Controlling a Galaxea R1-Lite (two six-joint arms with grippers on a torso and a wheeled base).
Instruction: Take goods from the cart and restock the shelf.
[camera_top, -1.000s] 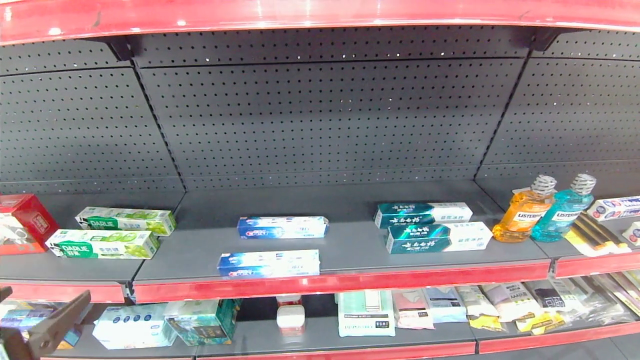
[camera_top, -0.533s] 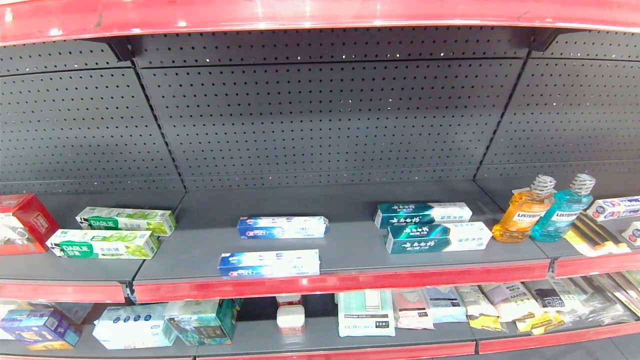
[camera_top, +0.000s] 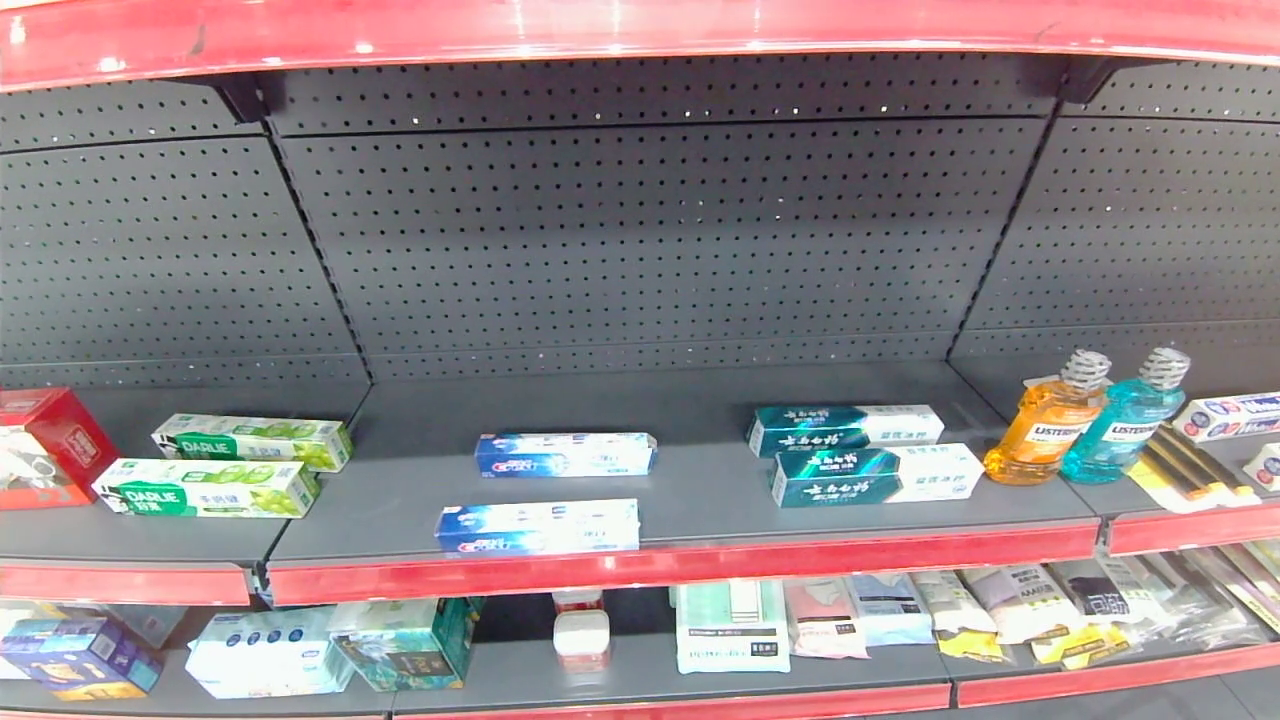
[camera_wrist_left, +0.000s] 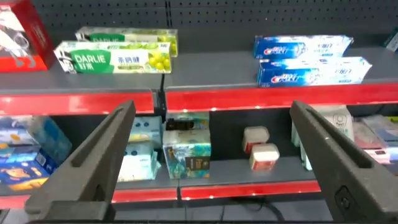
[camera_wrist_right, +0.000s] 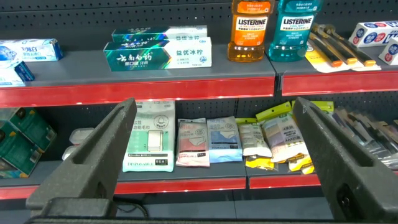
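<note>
I'm looking at the shelf (camera_top: 700, 480): dark grey boards with glossy red front lips and a perforated dark back panel, stocked only thinly on its middle tier. My reference is the front blue toothpaste box (camera_top: 538, 527), which lies flat at the lip of that tier. A second blue box (camera_top: 565, 454) lies just behind it. Two green toothpaste boxes (camera_top: 205, 487) are to its left and a red carton (camera_top: 45, 445) is farther left. Two teal toothpaste boxes (camera_top: 878, 474) are to its right, and beyond them stand an orange mouthwash bottle (camera_top: 1045, 420) and a blue mouthwash bottle (camera_top: 1125, 415), touching each other.

The wrist views give me the lower tier far better than the head view does. The left gripper (camera_wrist_left: 211, 109) hangs in front of the shelf, below and slightly left of the blue box, fingers (camera_wrist_left: 93, 168) spread wide with nothing between them. Past them sit a teal patterned carton (camera_wrist_left: 186, 152) and two small jars (camera_wrist_left: 261, 149).

The right gripper (camera_wrist_right: 214, 104) sits below and right of the blue box, fingers (camera_wrist_right: 93, 168) likewise apart and holding nothing. It faces a row of flat packets (camera_wrist_right: 193, 142) (under the teal boxes).
</note>
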